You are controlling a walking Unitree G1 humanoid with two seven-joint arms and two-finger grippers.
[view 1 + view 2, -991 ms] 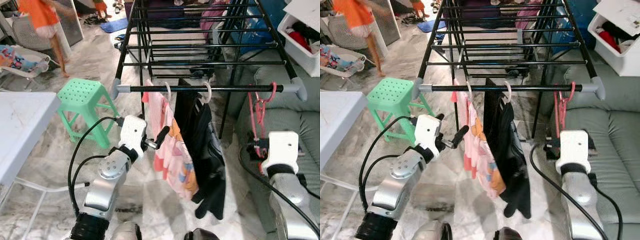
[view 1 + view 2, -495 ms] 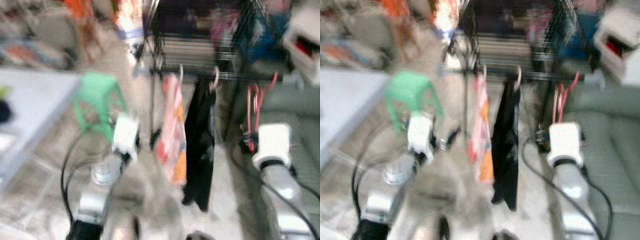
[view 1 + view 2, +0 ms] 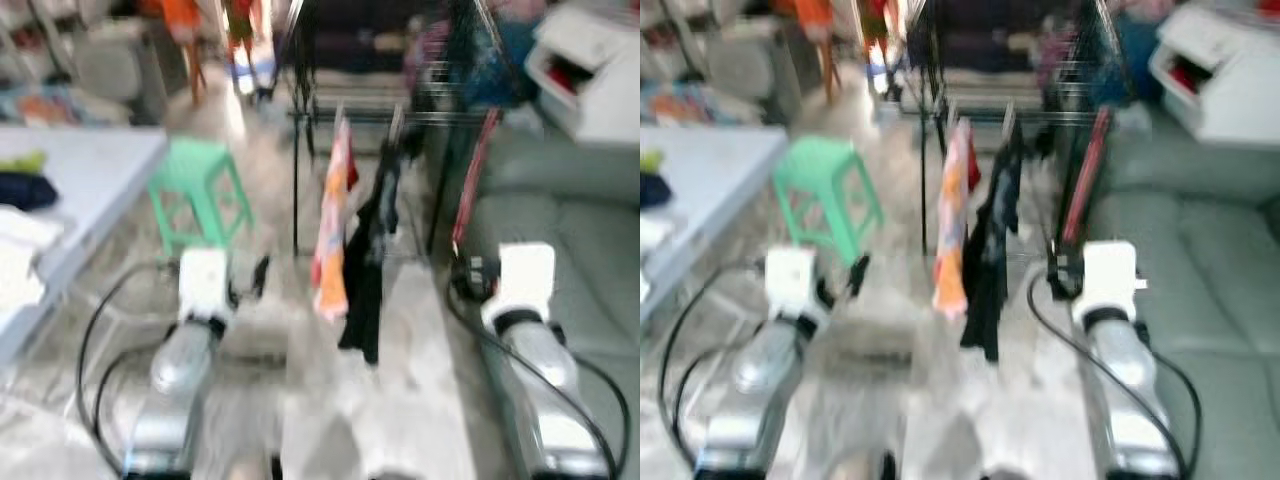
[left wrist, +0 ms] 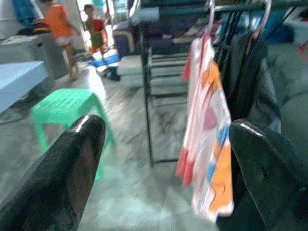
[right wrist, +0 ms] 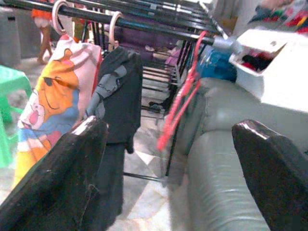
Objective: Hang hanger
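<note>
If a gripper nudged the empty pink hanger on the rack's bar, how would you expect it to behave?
The pink hanger looks thin and bare, so probably light. It hangs from the bar by its hook alone, so it would likely swing or slide.

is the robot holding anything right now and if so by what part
Nothing is held. Both the left gripper and right gripper have open, empty jaws; the pink hanger hangs on the rack.

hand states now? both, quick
Left hand: open, holding nothing, facing the pink-and-orange printed garment.
Right hand: open, holding nothing, facing the empty pink plastic hanger.
</note>
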